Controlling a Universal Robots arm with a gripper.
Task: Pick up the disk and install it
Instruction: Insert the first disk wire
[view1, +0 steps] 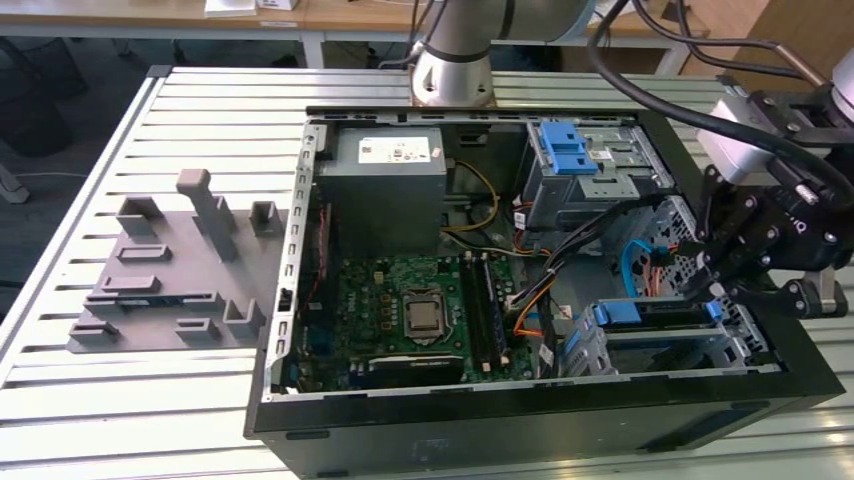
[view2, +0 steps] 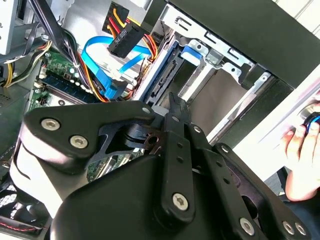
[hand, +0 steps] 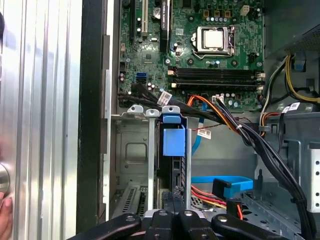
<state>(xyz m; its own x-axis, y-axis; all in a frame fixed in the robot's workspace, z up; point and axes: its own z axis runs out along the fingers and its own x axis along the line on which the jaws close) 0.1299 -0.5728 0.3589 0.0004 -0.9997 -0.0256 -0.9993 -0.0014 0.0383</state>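
The disk (view1: 650, 313) is being shown seated on edge in a metal bay inside the open case (view1: 534, 415), near the case's corner on the exterior view's right, with its blue carrier facing outward. The gripper (view1: 738, 290) is being held just beside the disk, over that side of the case. In both wrist views its fingertips (view2: 175, 107) are being shown pressed together with nothing pinched between them. Whether they are touching the disk's end cannot be told. Blue and orange cables are being seen beside the bay, and the motherboard (view1: 414, 310) beyond it. A grey fixture (view1: 174, 270) is lying on the slatted tabletop (view1: 200, 100), and a hand (view2: 302, 160) is being rested at the tabletop's edge.
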